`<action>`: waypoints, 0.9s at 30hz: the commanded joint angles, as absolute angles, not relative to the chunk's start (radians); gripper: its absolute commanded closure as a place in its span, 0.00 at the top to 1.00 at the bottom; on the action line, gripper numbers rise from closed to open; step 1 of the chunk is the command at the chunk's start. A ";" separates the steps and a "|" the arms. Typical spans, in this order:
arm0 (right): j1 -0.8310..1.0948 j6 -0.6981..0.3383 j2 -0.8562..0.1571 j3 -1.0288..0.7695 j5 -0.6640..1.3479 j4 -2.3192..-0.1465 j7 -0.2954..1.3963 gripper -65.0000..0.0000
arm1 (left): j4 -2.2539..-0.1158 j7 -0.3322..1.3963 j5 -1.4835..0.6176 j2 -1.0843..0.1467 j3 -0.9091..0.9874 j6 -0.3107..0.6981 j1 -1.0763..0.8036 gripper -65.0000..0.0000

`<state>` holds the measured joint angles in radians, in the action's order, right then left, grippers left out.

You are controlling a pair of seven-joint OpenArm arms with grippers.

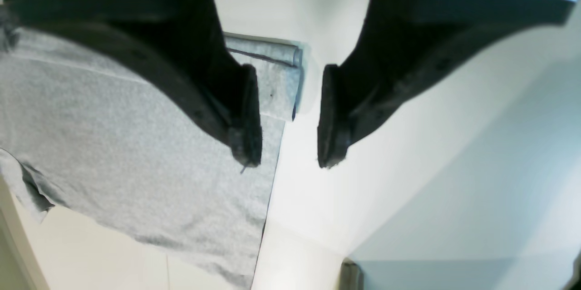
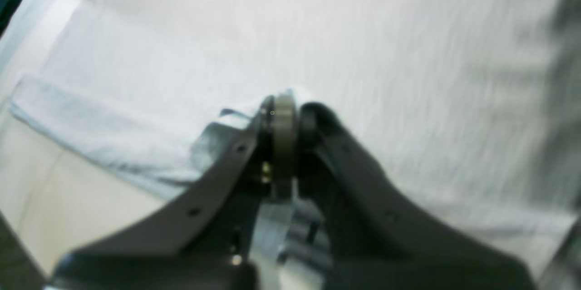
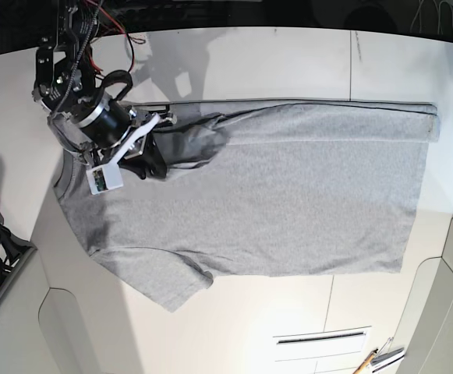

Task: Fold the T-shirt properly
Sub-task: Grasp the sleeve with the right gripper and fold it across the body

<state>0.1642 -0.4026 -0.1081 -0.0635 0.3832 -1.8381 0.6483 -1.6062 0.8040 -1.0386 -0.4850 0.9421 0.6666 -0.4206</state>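
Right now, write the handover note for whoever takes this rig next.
Right gripper: shut on the T-shirt, pinching fabric near the shoulder end.
Left gripper: open, empty, hanging over the shirt's far corner at the hem, one finger above cloth, the other above bare table.
T-shirt: lies flat, plain side up, one long edge already turned in, near sleeve still spread out.
Left: remaining folds; the left gripper has yet to grip its corner.

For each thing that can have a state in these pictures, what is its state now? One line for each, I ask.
T-shirt: spread flat on the table, far long edge folded in, one sleeve out.
Right gripper: shut on the T-shirt.
Left gripper: open, empty, above the T-shirt's edge.
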 commanded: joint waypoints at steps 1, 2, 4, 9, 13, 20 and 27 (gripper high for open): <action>0.130 -0.408 -0.113 -0.064 0.386 -1.848 0.620 0.00 | -1.625 0.783 -1.058 -0.508 0.950 0.677 -0.421 0.37; 0.110 -0.408 -0.113 -0.064 0.379 -1.845 0.616 0.00 | -1.625 0.783 -1.058 -0.507 0.950 0.677 -0.421 0.37; 0.080 -0.408 -0.113 -0.064 0.374 -1.844 0.599 0.00 | -1.625 0.783 -1.058 -0.507 0.950 0.677 -0.421 0.37; 0.009 -0.408 -0.113 -0.064 0.375 -1.844 0.571 0.02 | -1.625 0.783 -1.059 -0.507 0.950 0.677 -0.421 0.37; -0.048 -0.408 -0.113 -0.064 0.374 -1.844 0.572 0.24 | -1.625 0.783 -1.058 -0.507 0.950 0.678 -0.421 0.37; -0.074 -0.408 -0.113 -0.069 0.374 -1.844 0.654 0.28 | -1.625 0.783 -1.058 -0.507 0.942 0.678 -0.421 0.37; -0.034 -0.408 -0.115 -0.171 0.379 -1.845 0.820 0.00 | -1.625 0.780 -0.992 -0.508 0.781 0.678 -0.369 0.37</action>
<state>-0.0238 -0.4042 -0.1081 -0.1688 0.3672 -1.8278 0.8360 -1.6062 0.8043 -0.9707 -0.4843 0.7723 0.6662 -0.3737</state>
